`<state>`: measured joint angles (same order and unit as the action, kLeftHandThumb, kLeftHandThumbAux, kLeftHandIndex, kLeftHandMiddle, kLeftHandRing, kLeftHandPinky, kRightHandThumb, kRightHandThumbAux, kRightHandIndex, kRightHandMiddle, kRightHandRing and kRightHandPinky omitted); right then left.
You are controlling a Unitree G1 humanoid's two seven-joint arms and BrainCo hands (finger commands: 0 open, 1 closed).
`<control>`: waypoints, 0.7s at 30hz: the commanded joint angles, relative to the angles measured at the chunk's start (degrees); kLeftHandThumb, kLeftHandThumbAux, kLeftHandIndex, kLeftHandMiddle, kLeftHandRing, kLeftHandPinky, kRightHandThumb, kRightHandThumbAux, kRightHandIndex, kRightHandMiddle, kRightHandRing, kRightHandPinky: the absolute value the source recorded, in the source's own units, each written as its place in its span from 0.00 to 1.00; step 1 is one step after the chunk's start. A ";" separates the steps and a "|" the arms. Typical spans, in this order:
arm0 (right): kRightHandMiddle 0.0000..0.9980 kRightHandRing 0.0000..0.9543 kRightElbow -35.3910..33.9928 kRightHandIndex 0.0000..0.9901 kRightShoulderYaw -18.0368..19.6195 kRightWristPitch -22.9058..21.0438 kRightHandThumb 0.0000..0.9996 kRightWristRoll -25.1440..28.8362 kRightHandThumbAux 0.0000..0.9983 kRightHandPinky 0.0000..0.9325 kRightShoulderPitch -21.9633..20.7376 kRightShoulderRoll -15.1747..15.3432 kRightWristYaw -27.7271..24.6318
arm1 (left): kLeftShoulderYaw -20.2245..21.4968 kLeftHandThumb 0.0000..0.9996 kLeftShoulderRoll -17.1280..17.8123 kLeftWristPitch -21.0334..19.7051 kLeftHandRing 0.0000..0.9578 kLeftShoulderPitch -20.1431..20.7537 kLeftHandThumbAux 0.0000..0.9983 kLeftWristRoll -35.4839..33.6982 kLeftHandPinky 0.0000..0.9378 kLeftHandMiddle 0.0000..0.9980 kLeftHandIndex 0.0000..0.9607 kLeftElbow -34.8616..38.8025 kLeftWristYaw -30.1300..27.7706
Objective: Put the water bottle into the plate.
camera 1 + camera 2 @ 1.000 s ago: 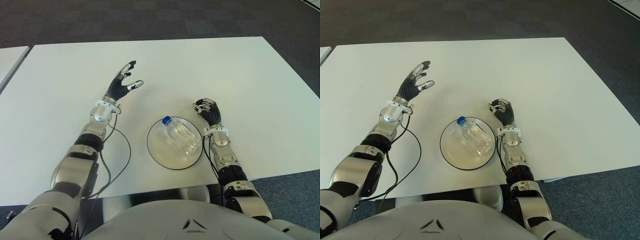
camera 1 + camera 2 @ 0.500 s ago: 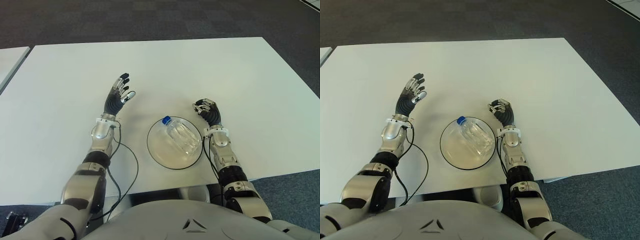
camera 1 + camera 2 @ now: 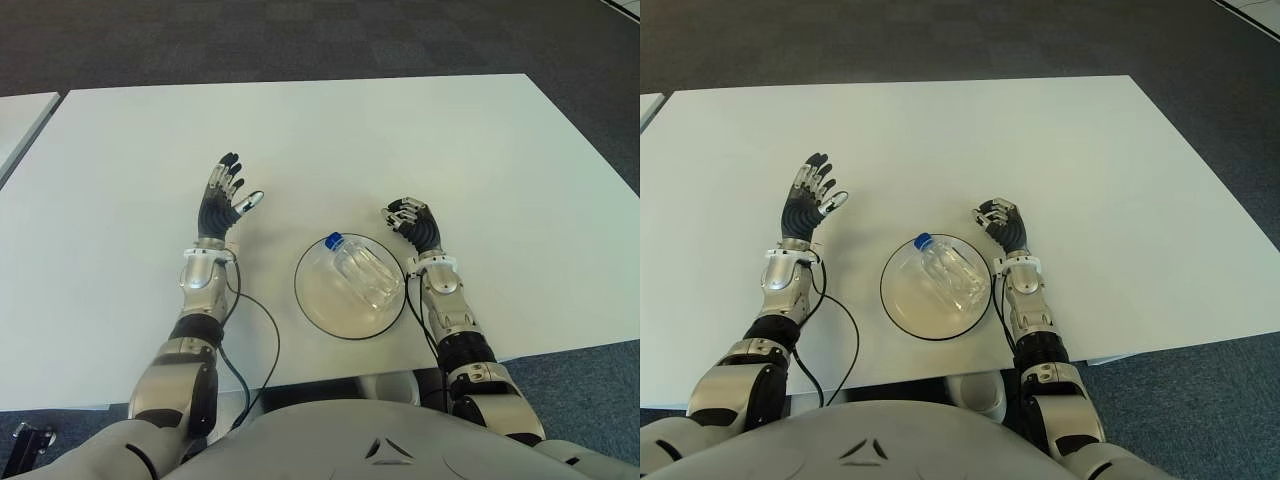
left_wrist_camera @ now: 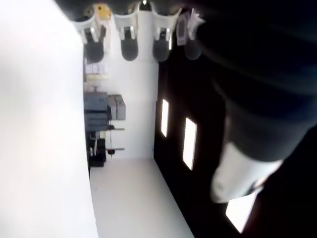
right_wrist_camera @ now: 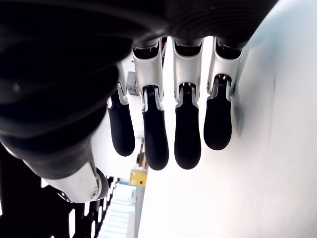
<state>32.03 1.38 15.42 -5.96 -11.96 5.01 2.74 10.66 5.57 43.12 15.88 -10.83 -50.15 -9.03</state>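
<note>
A clear water bottle (image 3: pixel 361 273) with a blue cap lies on its side inside the round white plate (image 3: pixel 318 305) near the table's front edge. To the left of the plate my left hand (image 3: pixel 222 195) is raised above the table, its fingers spread and empty. My right hand (image 3: pixel 412 220) shows just right of the plate's rim, fingers curled with nothing in them. In the right wrist view the curled fingers (image 5: pixel 187 130) hang beside the white tabletop. Neither hand touches the bottle.
The white table (image 3: pixel 400 130) stretches far beyond the plate, with dark carpet behind it. A black cable (image 3: pixel 262 340) loops from my left forearm over the table near the plate's left side. A second white table's corner (image 3: pixel 20 115) shows at far left.
My left hand has drawn back toward me and swung left, turning more upright with fingers still spread. The bottle, plate and right hand have stayed put.
</note>
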 commanded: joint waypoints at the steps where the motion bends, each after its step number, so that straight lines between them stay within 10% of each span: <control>1: 0.58 0.63 1.32 0.44 0.21 0.70 0.71 0.65 0.73 0.69 0.29 0.12 -0.34 | 0.72 0.00 -1.38 -1.93 0.04 -2.81 0.92 1.52 0.11 0.07 0.11 2.24 4.27; 21: 0.61 0.66 2.95 0.44 0.48 0.53 0.71 1.21 0.73 0.70 -0.45 0.77 -0.92 | -0.64 0.04 -4.80 -4.93 0.36 -9.95 0.91 10.43 0.42 0.36 0.33 7.70 18.45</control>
<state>33.84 1.58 17.09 -5.22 -12.33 5.67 1.92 10.18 1.25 37.84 6.38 -1.27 -41.55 8.24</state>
